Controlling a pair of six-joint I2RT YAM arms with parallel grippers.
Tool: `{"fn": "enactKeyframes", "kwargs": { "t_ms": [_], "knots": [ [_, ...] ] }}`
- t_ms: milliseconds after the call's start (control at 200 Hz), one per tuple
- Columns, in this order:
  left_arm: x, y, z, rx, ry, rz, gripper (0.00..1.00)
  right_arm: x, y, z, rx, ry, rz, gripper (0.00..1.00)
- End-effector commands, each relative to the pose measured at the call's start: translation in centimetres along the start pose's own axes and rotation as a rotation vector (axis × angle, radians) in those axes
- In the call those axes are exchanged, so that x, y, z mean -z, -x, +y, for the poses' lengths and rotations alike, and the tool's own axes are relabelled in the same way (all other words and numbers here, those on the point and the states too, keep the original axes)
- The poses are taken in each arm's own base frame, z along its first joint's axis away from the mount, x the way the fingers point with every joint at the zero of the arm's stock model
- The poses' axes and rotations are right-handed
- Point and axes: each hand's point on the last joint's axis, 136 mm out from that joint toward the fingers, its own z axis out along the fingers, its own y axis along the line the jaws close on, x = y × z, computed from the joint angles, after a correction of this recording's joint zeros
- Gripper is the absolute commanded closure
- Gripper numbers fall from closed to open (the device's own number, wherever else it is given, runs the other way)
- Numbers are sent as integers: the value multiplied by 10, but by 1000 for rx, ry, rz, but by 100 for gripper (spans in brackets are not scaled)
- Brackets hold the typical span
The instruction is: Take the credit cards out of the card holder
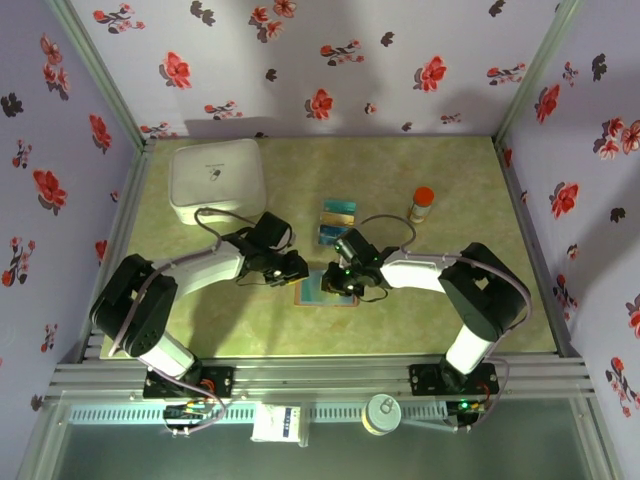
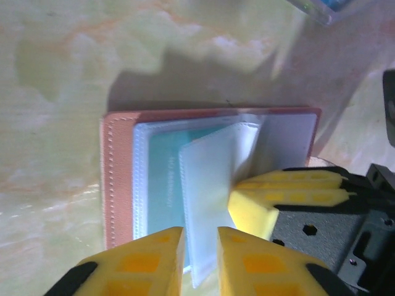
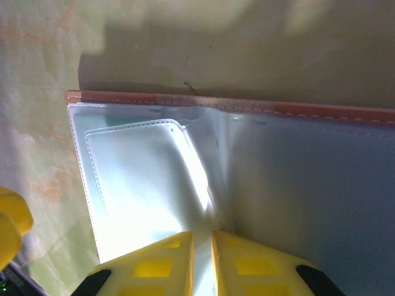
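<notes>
card holder (image 1: 325, 291) at centre, credit cards (image 1: 337, 212) just behind it, box (image 1: 218, 180) behind-left

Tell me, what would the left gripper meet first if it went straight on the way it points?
Probably a clear sleeve of the card holder, which lies between the tips of the left gripper; depth is unclear.

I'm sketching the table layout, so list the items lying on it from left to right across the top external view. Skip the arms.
white box → card holder → red-capped bottle
</notes>
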Motion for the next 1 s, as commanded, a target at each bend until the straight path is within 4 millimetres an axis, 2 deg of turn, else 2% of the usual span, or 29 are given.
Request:
{"fn": "enactKeyframes", "kwargs": {
  "t_ms": [0,150,340,480,625,815,995],
  "knots": [
    [-10,-4,-9,18,-28,29,75,0,-1,-6,-37,17,-1,83],
    [-23,-7,-4,32,-27,45,68,-1,-1,-9,-53,31,1,83],
    [-33,-11,-3,44,-33,63,67,-1,-3,-13,-63,38,5,83],
    [-37,-11,-5,51,-44,69,70,-1,-3,-12,-65,44,6,83],
    [-36,-10,-7,53,-52,65,79,1,-3,-9,-66,55,3,83],
    [-30,-8,-14,50,-67,57,81,21,4,3,-42,80,-52,77],
    [-23,-6,-26,35,-86,54,80,49,13,-1,-28,45,-134,76]
  ]
}}
